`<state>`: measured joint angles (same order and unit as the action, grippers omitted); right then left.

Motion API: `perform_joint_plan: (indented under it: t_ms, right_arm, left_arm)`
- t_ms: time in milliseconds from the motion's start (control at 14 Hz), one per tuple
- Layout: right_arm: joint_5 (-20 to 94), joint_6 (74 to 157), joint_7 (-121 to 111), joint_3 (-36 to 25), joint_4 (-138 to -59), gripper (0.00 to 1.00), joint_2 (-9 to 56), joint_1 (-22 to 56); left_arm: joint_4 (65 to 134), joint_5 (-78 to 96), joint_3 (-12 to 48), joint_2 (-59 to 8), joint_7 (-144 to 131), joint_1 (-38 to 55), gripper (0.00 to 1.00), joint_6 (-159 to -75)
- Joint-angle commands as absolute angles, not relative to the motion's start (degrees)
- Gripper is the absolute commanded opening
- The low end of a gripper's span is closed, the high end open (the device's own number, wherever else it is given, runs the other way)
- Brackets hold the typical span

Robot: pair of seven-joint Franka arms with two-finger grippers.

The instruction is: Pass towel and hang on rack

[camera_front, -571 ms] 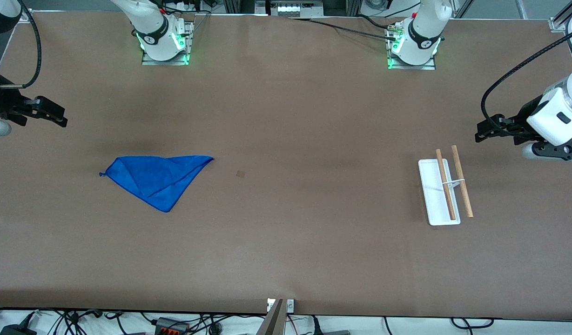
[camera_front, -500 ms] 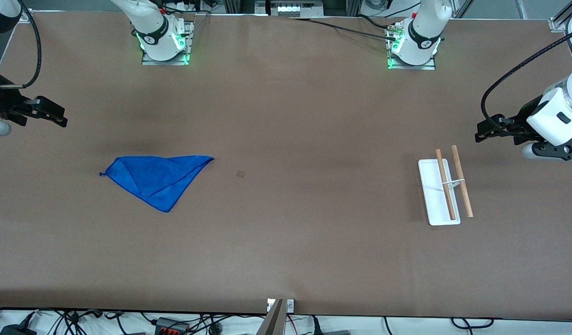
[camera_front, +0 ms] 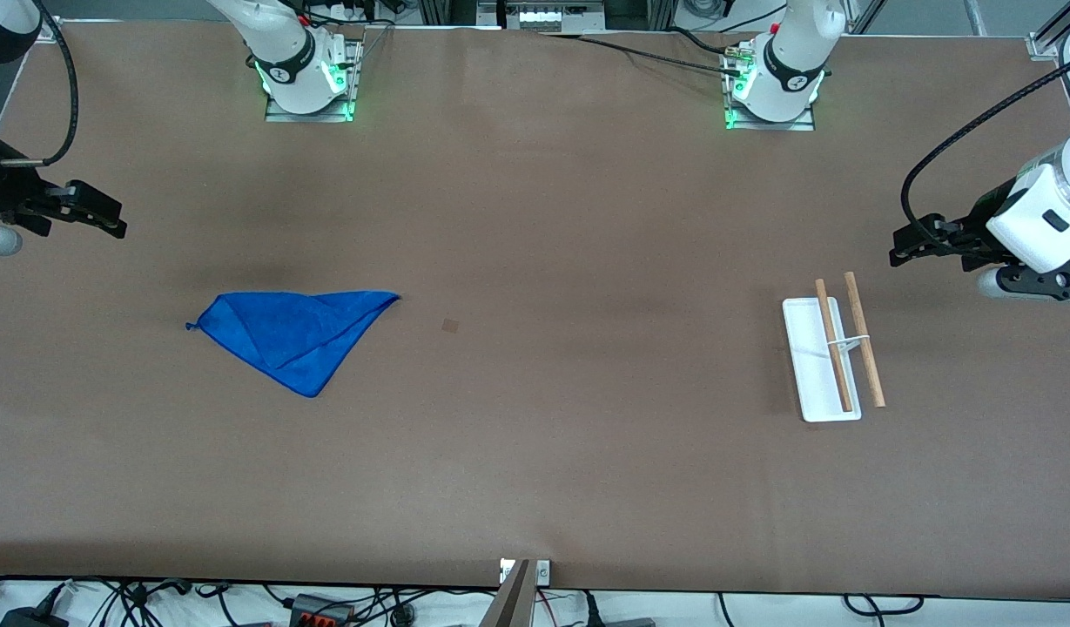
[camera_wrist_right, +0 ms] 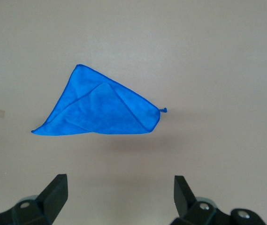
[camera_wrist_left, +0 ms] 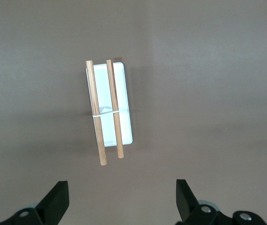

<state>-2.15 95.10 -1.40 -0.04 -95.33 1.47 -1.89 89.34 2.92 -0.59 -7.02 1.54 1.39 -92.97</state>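
In the front view, the blue towel (camera_front: 292,335) lies flat on the brown desk (camera_front: 569,470), folded to a rough triangle, toward the right arm's end. The rack (camera_front: 831,357) stands toward the left arm's end, well apart from the towel. It has a white base and two wooden bars; both bars are over the base. A small tan patch (camera_front: 450,326) is on the desk between towel and rack, much closer to the towel. The right hand (camera_front: 99,218) is up in the air over the desk edge at its own end, farther from the camera than the towel. The left hand (camera_front: 913,244) is in the air over the desk at its end, near the rack.

In the left wrist view, the fingers (camera_wrist_left: 56,201) of the left hand are wide apart and hold nothing. The rack is under them, and a thin white piece crosses both bars.

In the right wrist view, the fingers (camera_wrist_right: 56,194) of the right hand are also wide apart and empty. The towel lies under them with one small corner tip sticking out.
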Motion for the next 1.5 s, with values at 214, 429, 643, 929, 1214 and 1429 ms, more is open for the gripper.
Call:
perform_joint_plan:
  t_ms: [214, 429, 643, 929, 1214, 1429]
  right_arm:
    - [-2.2, 94.75, -1.23, 0.18, -94.92, 1.0, 9.05, -1.5]
    - [-2.2, 95.62, -1.32, -0.26, -94.83, 1.0, 15.62, -2.89]
    - [-3.25, 97.46, -4.11, -0.35, -94.75, 1.0, 21.17, -3.87]
    - [-3.25, 102.64, -9.83, -0.35, -94.75, 1.0, 27.76, -4.66]
    - [-3.08, 104.59, -17.55, -0.35, -93.53, 1.0, 34.53, -6.41]
    - [-2.99, 104.77, -31.58, -0.35, -88.78, 1.0, 40.15, -8.87]
  left_arm:
    - [89.91, 3.69, -0.26, -5.98, 2.37, 0.7, 1.0, -92.72]
    - [89.91, 3.69, -0.26, -5.98, 2.46, 0.62, 1.0, -92.72]
    - [89.91, 3.69, -0.44, -5.98, 2.46, 0.62, 1.0, -92.72]
    - [89.91, 3.69, -0.53, -5.98, 2.46, 0.62, 1.0, -92.72]
    - [89.91, 3.69, -0.53, -5.98, 2.46, 0.62, 1.0, -92.72]
    - [89.91, 3.69, -0.53, -5.98, 2.46, 0.62, 1.0, -92.72]
